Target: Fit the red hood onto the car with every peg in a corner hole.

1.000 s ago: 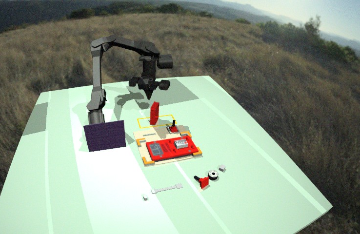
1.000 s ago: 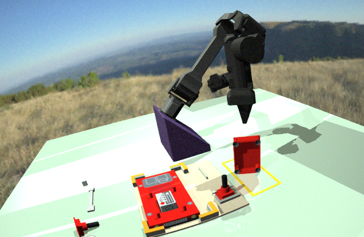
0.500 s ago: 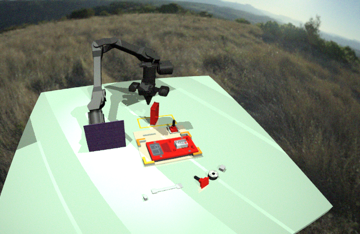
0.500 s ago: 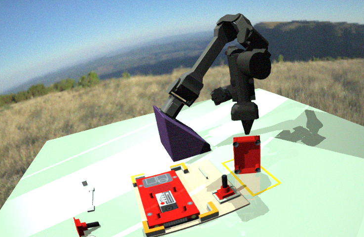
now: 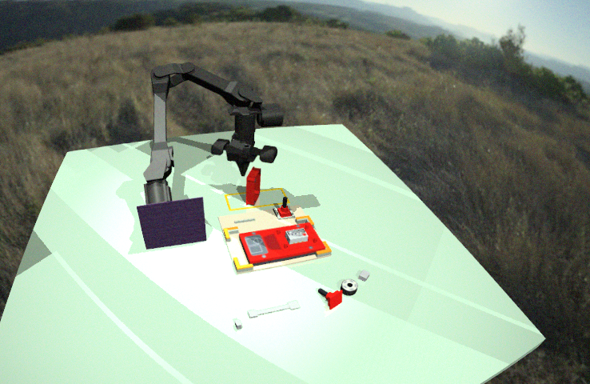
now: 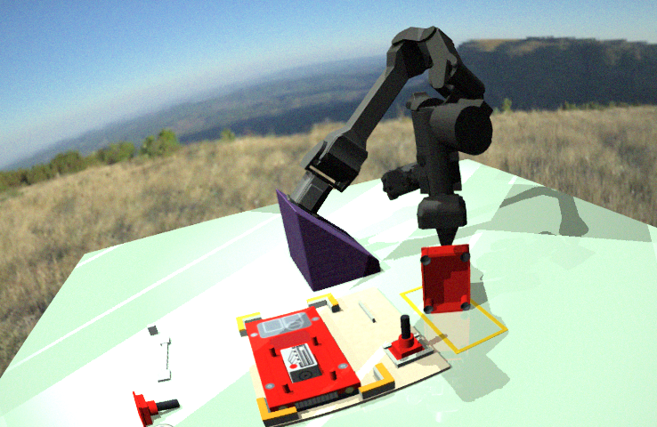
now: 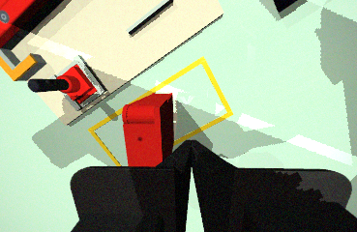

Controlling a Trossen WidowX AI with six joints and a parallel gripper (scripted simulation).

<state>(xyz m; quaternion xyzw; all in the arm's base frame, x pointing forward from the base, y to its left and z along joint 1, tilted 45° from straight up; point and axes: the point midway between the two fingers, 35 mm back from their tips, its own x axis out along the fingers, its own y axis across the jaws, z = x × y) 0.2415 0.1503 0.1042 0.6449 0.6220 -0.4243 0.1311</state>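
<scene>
The red hood (image 5: pixel 253 186) (image 6: pixel 445 278) (image 7: pixel 148 128) stands upright on its edge inside a yellow outlined rectangle (image 5: pixel 232 208) (image 6: pixel 490 336) (image 7: pixel 220 89). Its dark corner holes show in the exterior view. My gripper (image 5: pixel 243 173) (image 6: pixel 447 237) (image 7: pixel 191 145) is shut and empty, pointing down just above the hood's top edge. The red car chassis (image 5: pixel 277 246) lies in a beige jig (image 5: pixel 259 219) (image 6: pixel 360 326) with orange corners. The grey engine block (image 5: pixel 296 235) (image 6: pixel 301 360) sits on its deck.
A red lever with a black handle (image 5: pixel 284 208) (image 6: pixel 405 340) (image 7: pixel 70 84) stands on the jig near the hood. A purple wedge (image 5: pixel 171 222) (image 6: pixel 324 249) hides the arm's base. A second red part (image 5: pixel 332 298) (image 6: pixel 148 406), a wheel (image 5: pixel 348 286), a white axle (image 5: pixel 273 309) and small blocks lie on the table.
</scene>
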